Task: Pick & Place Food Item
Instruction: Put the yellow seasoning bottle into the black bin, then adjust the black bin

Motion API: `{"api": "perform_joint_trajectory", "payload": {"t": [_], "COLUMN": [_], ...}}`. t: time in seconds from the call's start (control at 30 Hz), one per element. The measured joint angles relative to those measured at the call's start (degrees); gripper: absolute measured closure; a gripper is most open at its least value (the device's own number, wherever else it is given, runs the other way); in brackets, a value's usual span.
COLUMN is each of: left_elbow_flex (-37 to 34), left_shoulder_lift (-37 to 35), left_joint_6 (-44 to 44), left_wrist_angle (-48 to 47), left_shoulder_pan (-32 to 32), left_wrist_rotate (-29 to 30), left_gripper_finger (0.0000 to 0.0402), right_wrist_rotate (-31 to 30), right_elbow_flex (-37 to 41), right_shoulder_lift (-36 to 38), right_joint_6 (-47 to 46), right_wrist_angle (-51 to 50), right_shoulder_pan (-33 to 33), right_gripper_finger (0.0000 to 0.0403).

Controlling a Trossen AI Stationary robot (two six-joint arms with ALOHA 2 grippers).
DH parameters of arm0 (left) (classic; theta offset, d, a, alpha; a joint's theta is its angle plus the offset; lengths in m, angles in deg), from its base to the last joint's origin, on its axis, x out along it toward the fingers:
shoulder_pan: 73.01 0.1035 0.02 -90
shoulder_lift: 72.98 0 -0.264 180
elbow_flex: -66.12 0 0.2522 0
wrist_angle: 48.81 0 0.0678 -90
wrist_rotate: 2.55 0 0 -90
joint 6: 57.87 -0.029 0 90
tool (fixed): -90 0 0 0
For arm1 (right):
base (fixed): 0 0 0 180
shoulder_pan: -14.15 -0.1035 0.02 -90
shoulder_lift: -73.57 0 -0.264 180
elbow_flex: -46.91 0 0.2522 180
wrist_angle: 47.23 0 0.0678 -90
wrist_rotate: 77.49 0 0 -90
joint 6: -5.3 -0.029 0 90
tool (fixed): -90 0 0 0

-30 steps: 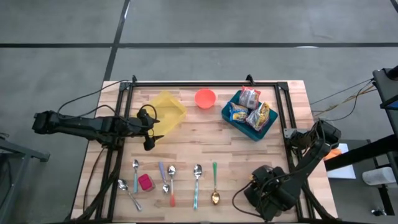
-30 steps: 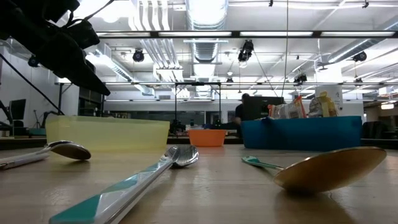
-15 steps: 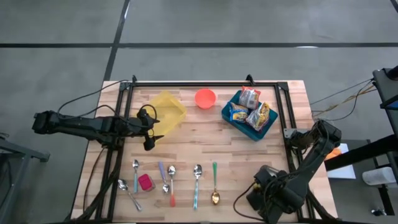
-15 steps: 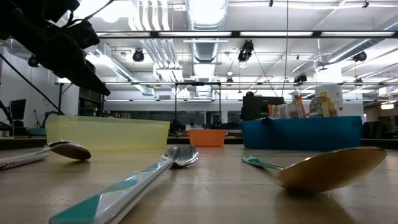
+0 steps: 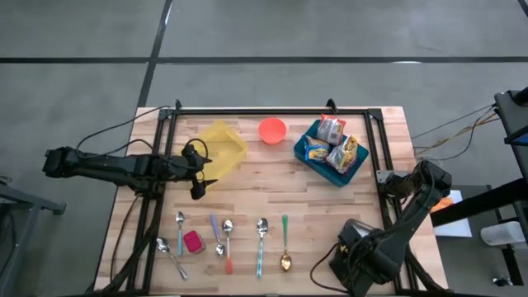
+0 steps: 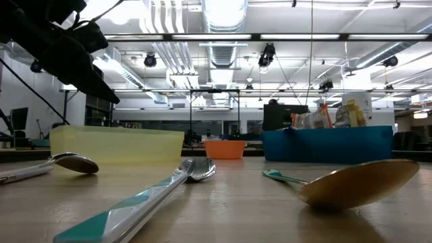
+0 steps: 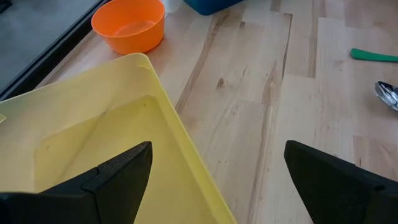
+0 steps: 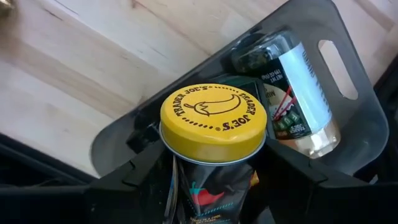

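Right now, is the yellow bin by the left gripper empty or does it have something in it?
Empty as far as shown: the yellow bin shows only its bare bottom in the left wrist view, and the high view shows nothing inside. The left gripper hovers open at its edge.

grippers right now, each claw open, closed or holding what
Left claw: open, empty, over the edge of the yellow bin.
Right claw: closed on the yellow-lidded jar, over the dark tray.

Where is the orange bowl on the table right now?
In the high view the orange bowl sits near the table's far edge, between the yellow container on its left and the blue bin of snack packets on its right.
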Motion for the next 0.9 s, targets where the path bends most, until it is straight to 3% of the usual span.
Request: {"api": "perform_joint_trajectory", "payload": {"t": [0.67, 0.9], "left_elbow_flex": [0.0, 0.0], "left_shoulder_lift": [0.0, 0.0], "left_joint_6": [0.0, 0.1], "left_wrist_angle": [0.0, 0.0], "left_shoulder_pan": [0.0, 0.0], "left_wrist_rotate": [0.0, 0.0], "left_gripper_finger": [0.0033, 0.0033], "right_wrist_rotate": [-1.6, -1.8], "right_elbow_flex": [0.5, 0.6], "right_shoulder_lift": [-1.8, -1.7], "right_joint_6": [-2.5, -2.3], "right_wrist_angle": [-1.8, -1.4], "right_shoulder_pan": [0.0, 0.0], "right_gripper_finger": [0.0194, 0.0122]}}
